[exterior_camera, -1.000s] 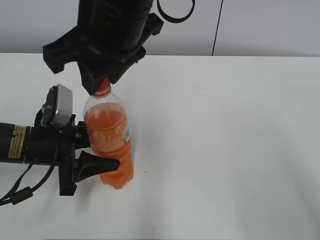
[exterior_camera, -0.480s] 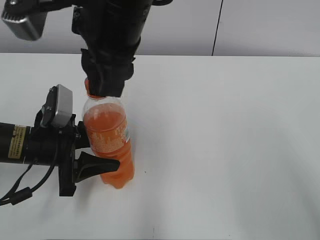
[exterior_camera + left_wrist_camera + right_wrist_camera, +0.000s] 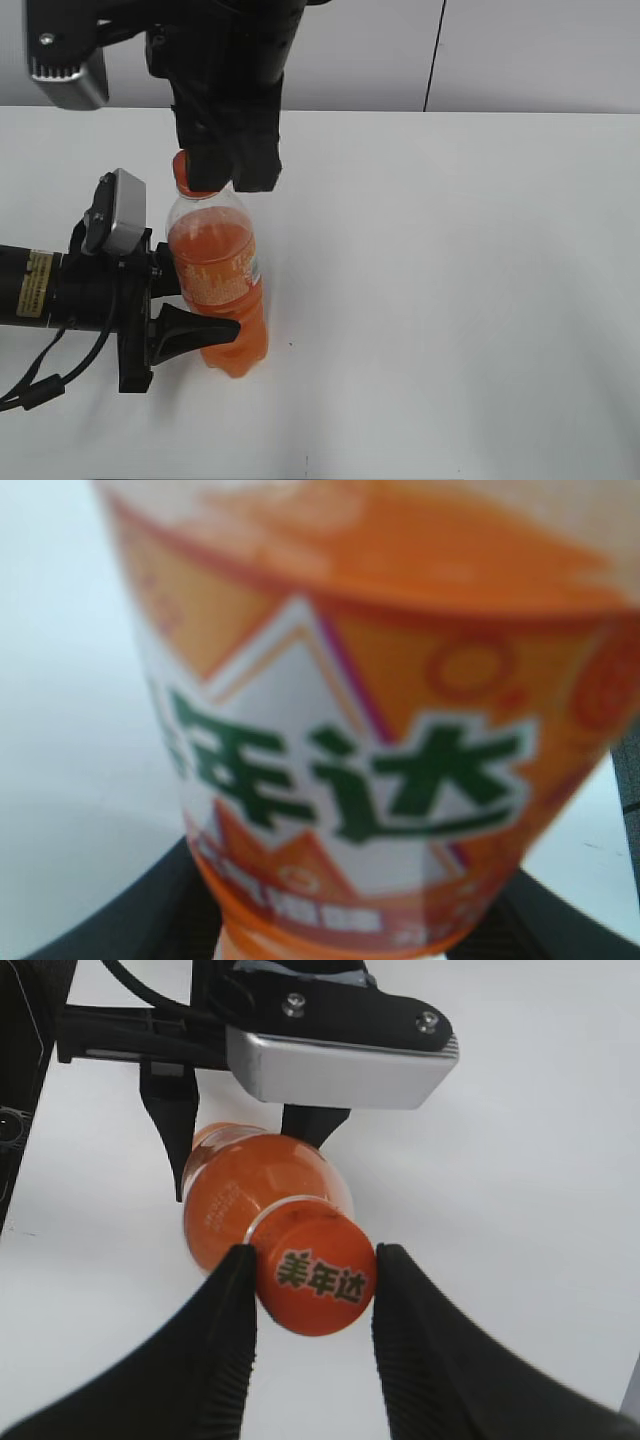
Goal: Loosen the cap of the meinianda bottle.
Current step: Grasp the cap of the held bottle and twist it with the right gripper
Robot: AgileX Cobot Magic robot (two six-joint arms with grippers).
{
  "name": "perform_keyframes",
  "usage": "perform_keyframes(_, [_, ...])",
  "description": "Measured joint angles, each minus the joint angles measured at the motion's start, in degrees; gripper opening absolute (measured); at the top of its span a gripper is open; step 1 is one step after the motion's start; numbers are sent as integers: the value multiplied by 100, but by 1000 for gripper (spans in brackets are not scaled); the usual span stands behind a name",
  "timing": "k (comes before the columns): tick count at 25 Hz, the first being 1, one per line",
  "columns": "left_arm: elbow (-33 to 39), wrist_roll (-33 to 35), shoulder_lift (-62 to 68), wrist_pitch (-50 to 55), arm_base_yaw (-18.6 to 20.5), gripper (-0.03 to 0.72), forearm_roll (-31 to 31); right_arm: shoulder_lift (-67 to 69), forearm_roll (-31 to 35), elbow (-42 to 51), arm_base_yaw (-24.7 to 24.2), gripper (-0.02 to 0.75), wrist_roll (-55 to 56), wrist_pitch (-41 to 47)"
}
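You have one tall clear plastic bottle of orange drink [image 3: 217,290] standing upright on the white table [image 3: 450,280], one small round orange screw cap [image 3: 317,1278] and two black grippers. The left gripper [image 3: 185,310] is clamped around the bottle's labelled body. The right gripper [image 3: 312,1335] sits directly above, fingers [image 3: 228,1330] pressed against the cap's sides.

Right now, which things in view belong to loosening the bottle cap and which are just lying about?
Part of the job:
- cap
- soda bottle
- right claw, closed on the cap from above
- left claw, holding the bottle's lower body

Just lying about:
- nothing but the white table that the bottle stands on
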Motion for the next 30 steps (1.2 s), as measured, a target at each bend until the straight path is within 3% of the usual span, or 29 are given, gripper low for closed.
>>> perform_keyframes(23, [0,-21,-5,16,0,381,53,-104,-18,15,0,239,-130,29])
perform_keyframes(30, [0,-21,-5,21,0,381,53,-140,90,10,0,293,-130,29])
